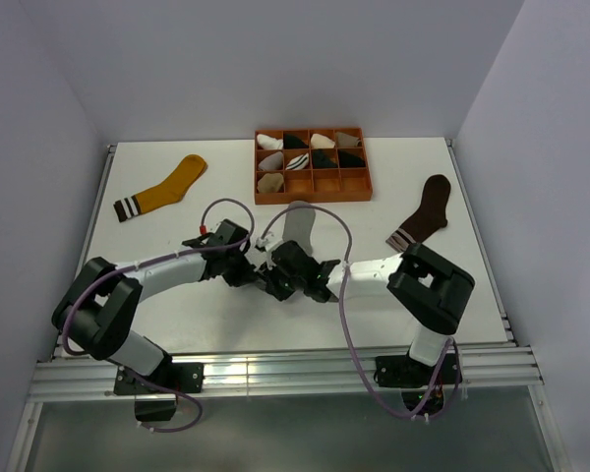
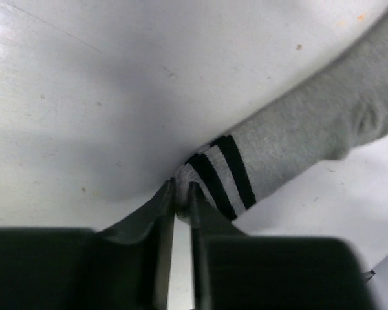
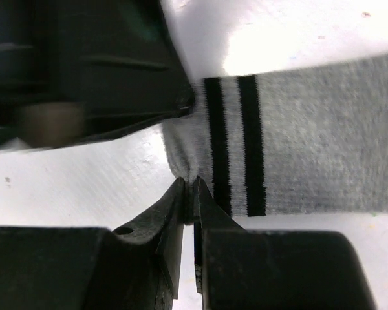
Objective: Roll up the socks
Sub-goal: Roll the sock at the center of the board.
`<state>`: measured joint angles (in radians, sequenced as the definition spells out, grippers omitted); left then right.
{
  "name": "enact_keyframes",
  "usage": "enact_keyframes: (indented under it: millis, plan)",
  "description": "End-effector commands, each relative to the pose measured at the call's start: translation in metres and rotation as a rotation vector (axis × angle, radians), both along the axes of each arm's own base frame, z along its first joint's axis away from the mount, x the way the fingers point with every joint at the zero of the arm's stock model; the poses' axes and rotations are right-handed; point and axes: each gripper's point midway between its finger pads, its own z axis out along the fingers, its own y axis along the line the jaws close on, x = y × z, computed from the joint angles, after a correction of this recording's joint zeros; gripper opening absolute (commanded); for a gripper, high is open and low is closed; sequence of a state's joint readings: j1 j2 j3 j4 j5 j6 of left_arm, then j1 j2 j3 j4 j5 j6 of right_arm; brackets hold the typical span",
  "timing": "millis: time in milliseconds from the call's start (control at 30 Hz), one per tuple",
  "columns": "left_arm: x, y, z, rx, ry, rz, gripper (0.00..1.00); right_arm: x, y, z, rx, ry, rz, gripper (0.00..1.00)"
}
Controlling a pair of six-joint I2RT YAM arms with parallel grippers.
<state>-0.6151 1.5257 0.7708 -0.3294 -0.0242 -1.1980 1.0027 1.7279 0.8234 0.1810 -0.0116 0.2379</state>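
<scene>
A grey sock (image 1: 300, 218) lies flat in the middle of the table, its black-striped cuff (image 2: 220, 174) pointing toward the arms. My left gripper (image 2: 181, 187) is slightly open at one corner of that cuff, with fabric between its tips. My right gripper (image 3: 189, 184) is shut on the cuff's other corner (image 3: 181, 161), and the left gripper's dark body (image 3: 116, 77) sits close beside it. In the top view both grippers (image 1: 273, 261) meet over the cuff and hide it. A mustard-yellow sock (image 1: 167, 189) lies at the far left and a dark brown sock (image 1: 428, 211) at the right.
An orange compartment tray (image 1: 315, 199) holding small sock bundles stands at the back centre, just beyond the grey sock's toe. White walls close in the table on three sides. A metal rail (image 1: 275, 374) runs along the near edge.
</scene>
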Motion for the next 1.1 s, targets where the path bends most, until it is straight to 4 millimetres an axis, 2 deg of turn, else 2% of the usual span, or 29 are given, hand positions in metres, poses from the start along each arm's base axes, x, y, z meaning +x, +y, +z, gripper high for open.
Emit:
enact_keyframes:
  millis: [0, 33, 67, 133, 167, 233, 267, 367, 433, 600, 800, 1067]
  plan:
    - [0.009, -0.003, 0.023, -0.045, -0.068, 0.019, 0.21, -0.011, 0.001, 0.01, 0.144, 0.185, 0.034, 0.0]
    - [0.009, -0.002, 0.028, -0.057, -0.091, 0.025, 0.27, -0.001, -0.003, 0.014, 0.176, 0.212, 0.016, 0.0]
    - [0.011, -0.001, 0.03, -0.059, -0.109, 0.034, 0.36, 0.0, -0.004, 0.013, 0.197, 0.256, 0.006, 0.0]
    - [0.011, 0.001, 0.037, -0.075, -0.145, 0.041, 0.49, -0.003, -0.001, 0.019, 0.258, 0.33, 0.037, 0.0]
    - [0.011, 0.002, 0.04, -0.079, -0.157, 0.044, 0.62, 0.003, -0.004, 0.015, 0.285, 0.383, 0.01, 0.0]
    - [0.01, 0.005, 0.042, -0.083, -0.181, 0.044, 0.7, -0.001, 0.0, 0.021, 0.36, 0.466, 0.05, 0.0]
    - [0.011, 0.004, 0.043, -0.094, -0.195, 0.042, 0.71, 0.003, -0.004, 0.015, 0.381, 0.528, 0.017, 0.0]
    - [0.004, 0.003, 0.039, -0.125, -0.206, 0.019, 0.67, 0.001, -0.002, 0.014, 0.441, 0.643, 0.019, 0.0]
    - [-0.005, 0.005, 0.031, -0.135, -0.196, 0.01, 0.64, 0.008, -0.004, 0.015, 0.476, 0.666, 0.006, 0.0]
    - [-0.018, 0.014, 0.017, -0.133, -0.188, 0.015, 0.51, 0.016, -0.016, -0.001, 0.503, 0.781, -0.078, 0.0]
    - [-0.018, 0.016, 0.009, -0.108, -0.184, -0.002, 0.38, 0.018, -0.02, -0.011, 0.497, 0.827, -0.115, 0.0]
    - [-0.012, 0.013, -0.013, -0.063, -0.146, -0.019, 0.33, 0.02, -0.023, -0.015, 0.482, 0.825, -0.131, 0.01]
